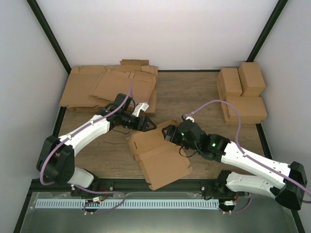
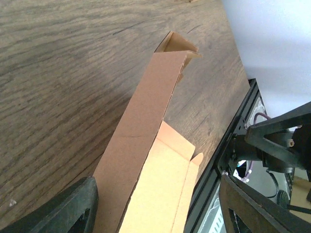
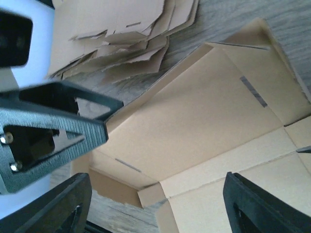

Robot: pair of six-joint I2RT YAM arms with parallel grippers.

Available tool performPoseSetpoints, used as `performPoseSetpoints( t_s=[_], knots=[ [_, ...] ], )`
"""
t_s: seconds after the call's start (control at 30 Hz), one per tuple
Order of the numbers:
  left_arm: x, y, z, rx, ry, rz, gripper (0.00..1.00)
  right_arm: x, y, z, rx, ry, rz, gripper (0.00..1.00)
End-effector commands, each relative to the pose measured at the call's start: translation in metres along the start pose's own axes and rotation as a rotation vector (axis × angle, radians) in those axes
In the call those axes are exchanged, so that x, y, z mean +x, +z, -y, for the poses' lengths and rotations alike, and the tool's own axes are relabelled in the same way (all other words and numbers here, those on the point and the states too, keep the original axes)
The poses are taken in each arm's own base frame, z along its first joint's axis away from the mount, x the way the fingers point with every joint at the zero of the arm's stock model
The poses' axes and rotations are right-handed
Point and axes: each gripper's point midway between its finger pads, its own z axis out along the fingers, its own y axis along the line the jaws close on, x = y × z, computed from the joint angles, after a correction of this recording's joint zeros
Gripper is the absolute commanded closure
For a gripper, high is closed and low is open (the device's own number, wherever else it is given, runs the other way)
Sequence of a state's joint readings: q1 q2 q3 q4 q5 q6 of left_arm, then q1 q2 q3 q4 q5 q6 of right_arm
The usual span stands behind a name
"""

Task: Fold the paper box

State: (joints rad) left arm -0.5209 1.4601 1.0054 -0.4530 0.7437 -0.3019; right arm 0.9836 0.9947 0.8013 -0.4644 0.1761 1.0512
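Note:
The paper box point(image 1: 160, 158) lies in the middle of the table as a partly folded brown sheet with its far edge raised. My left gripper point(image 1: 149, 124) is at that far edge, open. In the left wrist view a raised side wall point(image 2: 141, 136) stands between the spread fingers point(image 2: 58, 208), close to the left one, and the left gripper point(image 2: 155, 211) clamps nothing. My right gripper point(image 1: 168, 132) hovers over the same end, open. The right wrist view looks into the box's inside point(image 3: 204, 116), and the right gripper point(image 3: 160, 211) holds nothing. The left gripper's finger point(image 3: 53, 131) shows there too.
A pile of flat notched cardboard sheets point(image 1: 109, 85) lies at the back left, seen also in the right wrist view as sheets point(image 3: 121, 34). Folded boxes point(image 1: 241, 92) are stacked at the back right. The black table frame point(image 2: 233, 141) runs along the near edge.

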Motion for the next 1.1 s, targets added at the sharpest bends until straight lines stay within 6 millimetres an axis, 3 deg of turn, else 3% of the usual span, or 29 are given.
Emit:
performPoseSetpoints(
  t_s=[0.0,0.3,0.67,1.07],
  knots=[
    [0.010,0.003,-0.006,-0.016,0.024,0.009,0.31,-0.019,-0.003,0.004,0.001,0.351,0.097,0.28],
    [0.013,0.000,0.010,0.029,0.082,0.072,0.37,-0.027,0.010,0.006,-0.012,0.593,0.131,0.37],
    [0.019,0.004,0.020,-0.009,0.141,0.068,0.41,-0.011,0.048,0.003,-0.055,0.690,0.007,0.44],
    [0.025,0.010,0.022,-0.023,0.136,0.047,0.45,0.000,0.059,0.016,-0.103,0.727,-0.040,0.76]
  ],
)
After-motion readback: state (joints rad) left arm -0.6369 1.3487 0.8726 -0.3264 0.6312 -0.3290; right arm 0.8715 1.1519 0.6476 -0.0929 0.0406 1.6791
